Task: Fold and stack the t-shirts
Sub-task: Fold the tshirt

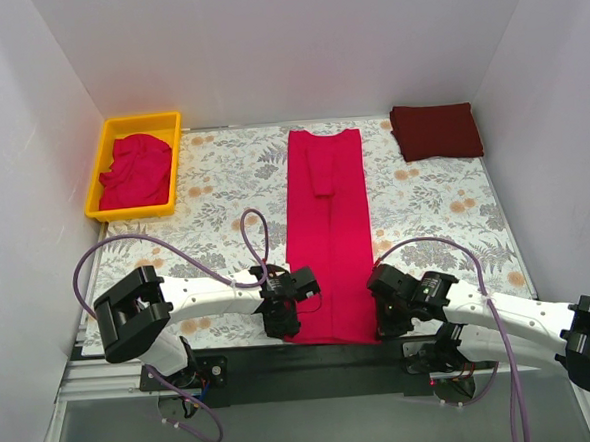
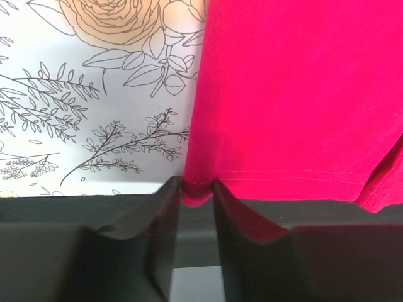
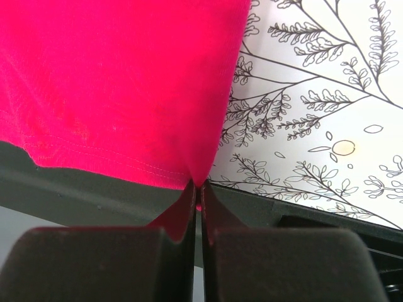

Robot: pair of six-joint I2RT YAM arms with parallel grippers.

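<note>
**A:** Crimson-pink t-shirt [image 1: 325, 219], item one. We list it as a long narrow strip with its sleeves turned in. It runs straight away from both pincers, and its near hem lies between them at the front edge of the floral mat [image 1: 222, 175].

**B:** Item two, left pincer [image 2: 197, 189]. Its fingers stand on either side of the hem's left corner with cloth filling the gap, but we log it as still closing. Item three, right pincer [image 3: 197, 187]. It is pressed together on the right corner, with the cloth drawn to a point at its tips.

**A:** Risks, then. We judge the right bite thin: only a tip of hem sits in it, and a quick lift could pull it free.

**B:** Agreed. We add that the strip is several layers thick. Either pincer may hold only the upper ones, and the lower layers would sag open as the hem rises.

**A:** Uneven travel, too. If one pincer leads the other, we expect a skewed fold, with the far end dragged crooked across the mat.

**B:** Remaining stock: maroon t-shirt [image 1: 435, 130], folded, far ahead of the right pincer and off to its outer side. Heaped crimson-pink shirts [image 1: 135, 171] lie in the yellow tray [image 1: 129, 211], far ahead of the left pincer and outward. We note both are well apart from the strip.
</note>
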